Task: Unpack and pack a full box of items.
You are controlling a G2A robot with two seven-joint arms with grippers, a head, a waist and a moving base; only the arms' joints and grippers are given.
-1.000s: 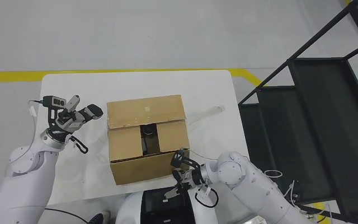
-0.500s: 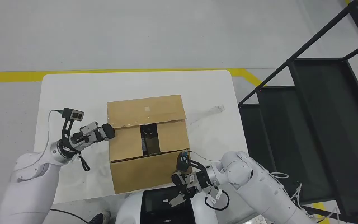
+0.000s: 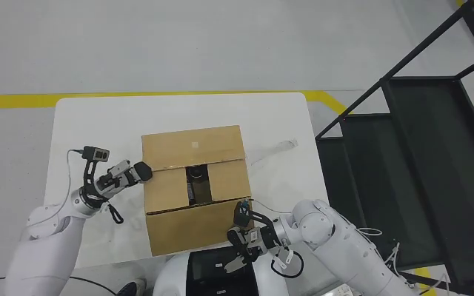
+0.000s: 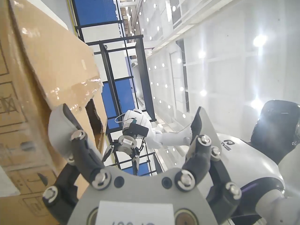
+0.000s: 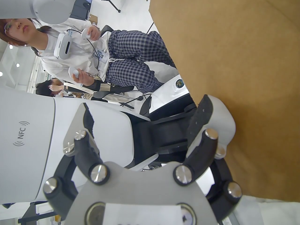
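Note:
A brown cardboard box (image 3: 194, 148) stands mid-table, its top flaps parted over a narrow gap where a dark item (image 3: 195, 176) shows. My left gripper (image 3: 142, 172) is open at the box's left side near the top edge. In the left wrist view the left gripper (image 4: 131, 122) has one finger (image 4: 63, 118) against the box wall (image 4: 35, 71), below a torn flap corner. My right gripper (image 3: 238, 235) is open at the box's near right corner. In its own view the right gripper (image 5: 145, 115) has one finger (image 5: 208, 113) by the cardboard (image 5: 234, 59).
The white table (image 3: 89, 118) has bare room left of and behind the box. A strip of clear tape (image 3: 270, 152) lies right of the box. Dark metal stairs (image 3: 400, 126) stand beyond the table's right edge.
My left gripper has come down and to the right, from open table up to the box's left side. My right gripper has shifted slightly toward the near edge at the box corner.

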